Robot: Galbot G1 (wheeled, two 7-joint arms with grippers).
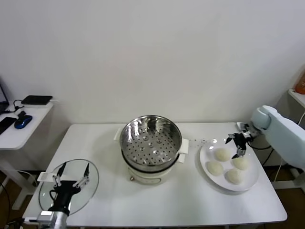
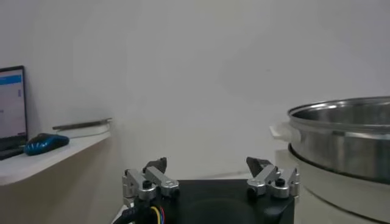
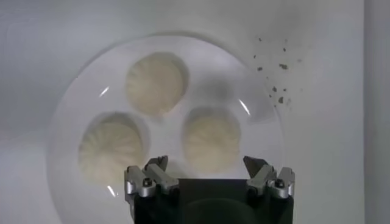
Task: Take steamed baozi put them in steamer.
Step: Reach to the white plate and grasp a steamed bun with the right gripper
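Your right gripper (image 1: 237,145) hangs over the white plate (image 1: 249,182), right above the steamed baozi (image 1: 222,154), and its fingers are wide apart with nothing between them. In the right wrist view, one bun (image 3: 212,139) sits just in front of the open fingers, so that looks like the one to grab. All four buns are on the plate, well away from the steamer (image 1: 150,141) in the middle of the table (image 1: 190,200). The steamer's tray has no buns in it, so I think the job has not really started: four buns are left to move. Your left gripper (image 1: 71,172) waits open above the glass lid (image 1: 93,183) by the table's near left corner.
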